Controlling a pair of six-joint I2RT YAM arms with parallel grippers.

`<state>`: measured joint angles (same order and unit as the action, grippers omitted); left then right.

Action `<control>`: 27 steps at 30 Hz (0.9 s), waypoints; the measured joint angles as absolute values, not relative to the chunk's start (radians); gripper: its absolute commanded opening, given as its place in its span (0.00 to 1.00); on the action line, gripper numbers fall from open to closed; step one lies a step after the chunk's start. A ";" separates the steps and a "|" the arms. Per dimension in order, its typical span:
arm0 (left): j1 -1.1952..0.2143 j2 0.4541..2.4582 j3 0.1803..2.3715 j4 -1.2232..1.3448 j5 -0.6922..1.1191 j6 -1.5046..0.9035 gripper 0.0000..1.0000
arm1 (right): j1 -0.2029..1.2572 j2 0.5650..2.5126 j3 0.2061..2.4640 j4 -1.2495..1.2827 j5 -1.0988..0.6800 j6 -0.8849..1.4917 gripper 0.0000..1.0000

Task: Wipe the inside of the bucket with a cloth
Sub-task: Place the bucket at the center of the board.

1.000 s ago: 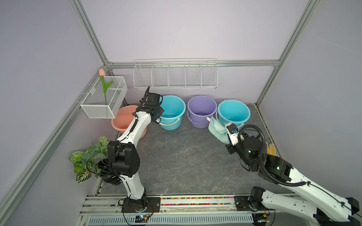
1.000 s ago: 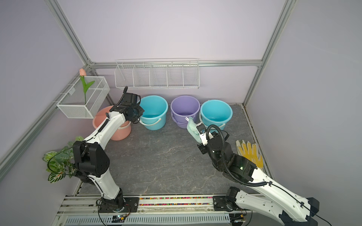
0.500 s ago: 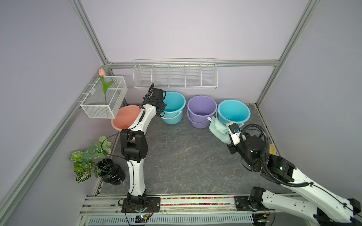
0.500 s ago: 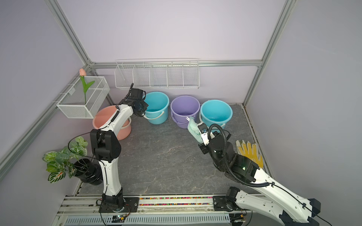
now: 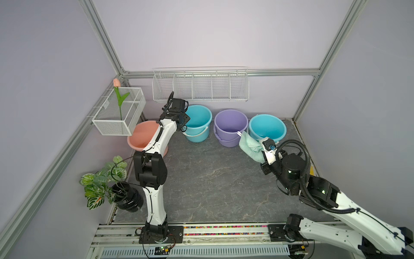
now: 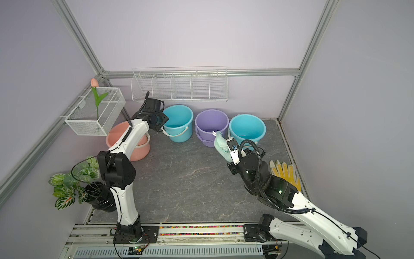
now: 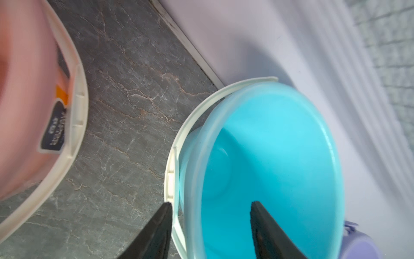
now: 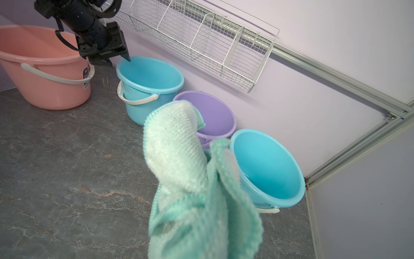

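Mint-green terry cloth (image 8: 190, 179): soft, light and limp. It hangs bunched in the air near the purple bucket (image 8: 215, 112), pinched by the right gripper (image 5: 261, 146), whose jaws are buried in its folds. It will likely drag and slip, so grip a thick wad, not an edge. The left gripper (image 7: 210, 203) has its jaws spread astride the rim of the blue bucket (image 7: 280, 145), which looks like thin plastic and probably tips easily.
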<state>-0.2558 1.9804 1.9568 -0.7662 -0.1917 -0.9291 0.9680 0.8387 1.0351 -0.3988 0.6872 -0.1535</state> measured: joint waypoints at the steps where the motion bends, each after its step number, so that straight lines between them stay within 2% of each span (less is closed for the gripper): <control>1: -0.262 1.948 1.939 -0.766 -0.200 -0.925 0.62 | 0.968 0.841 1.035 -0.399 0.686 -0.155 0.07; 12: -0.311 1.525 1.532 -0.744 -0.320 -0.996 0.63 | 0.967 0.847 1.034 -0.365 0.648 -0.165 0.07; 17: -0.299 1.357 1.324 -0.737 -0.391 -1.104 0.72 | 0.965 0.846 1.021 -0.345 0.624 -0.164 0.07; 19: -0.289 1.291 1.252 -0.730 -0.424 -1.148 0.79 | 0.965 0.846 1.015 -0.343 0.615 -0.164 0.07; 27: -0.191 1.138 1.039 -0.630 -0.526 -1.290 0.85 | 0.965 0.846 1.011 -0.339 0.593 -0.165 0.07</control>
